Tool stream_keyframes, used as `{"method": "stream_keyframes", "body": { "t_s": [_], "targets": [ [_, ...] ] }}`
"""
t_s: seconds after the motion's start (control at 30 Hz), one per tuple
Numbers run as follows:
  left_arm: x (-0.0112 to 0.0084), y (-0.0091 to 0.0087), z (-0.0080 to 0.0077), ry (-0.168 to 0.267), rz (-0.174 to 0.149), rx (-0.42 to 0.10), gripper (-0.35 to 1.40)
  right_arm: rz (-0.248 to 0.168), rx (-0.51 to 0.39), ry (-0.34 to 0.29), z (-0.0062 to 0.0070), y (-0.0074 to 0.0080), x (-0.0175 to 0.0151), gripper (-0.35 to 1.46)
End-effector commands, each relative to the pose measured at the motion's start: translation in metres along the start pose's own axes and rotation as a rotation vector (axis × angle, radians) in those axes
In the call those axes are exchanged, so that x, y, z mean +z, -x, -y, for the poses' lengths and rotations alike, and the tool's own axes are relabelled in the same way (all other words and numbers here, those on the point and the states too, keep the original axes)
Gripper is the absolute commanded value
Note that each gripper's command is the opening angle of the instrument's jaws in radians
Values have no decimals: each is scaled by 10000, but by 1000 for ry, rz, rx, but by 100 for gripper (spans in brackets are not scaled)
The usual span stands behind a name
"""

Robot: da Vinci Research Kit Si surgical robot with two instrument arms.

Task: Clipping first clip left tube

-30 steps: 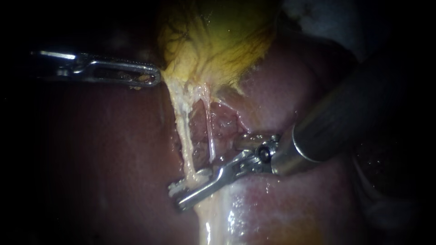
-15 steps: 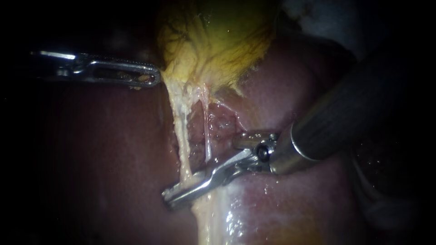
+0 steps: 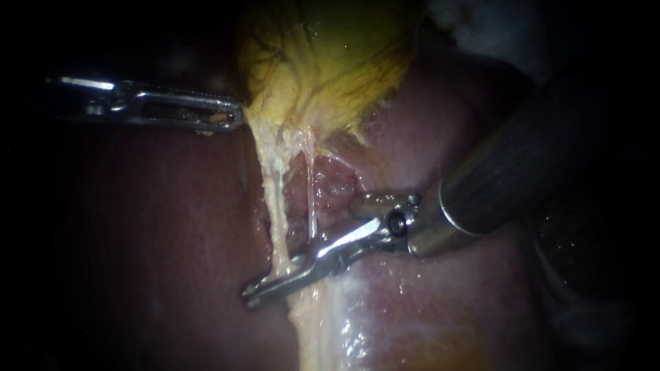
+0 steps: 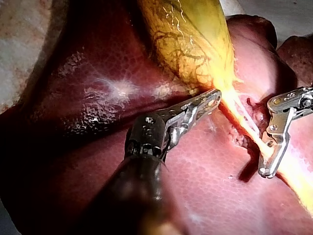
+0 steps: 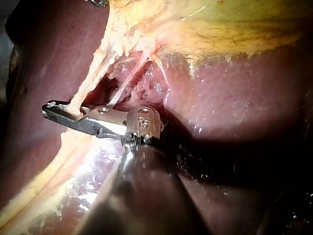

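Pinches the soft, slippy left tube point(image 3: 275, 206) low down with right instrument point(image 3: 254, 295) jaws, grips gallbladder point(image 3: 323, 69) with left instrument point(image 3: 236, 121) jaws, looks easy to tear

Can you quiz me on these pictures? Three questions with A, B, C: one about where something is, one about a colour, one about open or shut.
1. The right instrument has its jaws: A wide open; B shut on the left tube; C shut on nothing.
2. The left instrument touches: A the gallbladder; B the right instrument; C the left tube.
3. The gallbladder looks: A yellow; B blue; C black.

B: the jaws close across the tube.
A: its tip meets the gallbladder's edge.
A: it shows yellow.
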Motion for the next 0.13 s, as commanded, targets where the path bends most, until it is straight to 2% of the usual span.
{"method": "stream_keyframes", "body": {
  "t_s": [0.03,0.13],
  "targets": [
    [0,0,0,0,0,0,-35,0,0,0,0,0,0,-35],
    [0,1,0,0,0,-1,-35,0,0,-1,0,0,0,-35]
  ]
}}
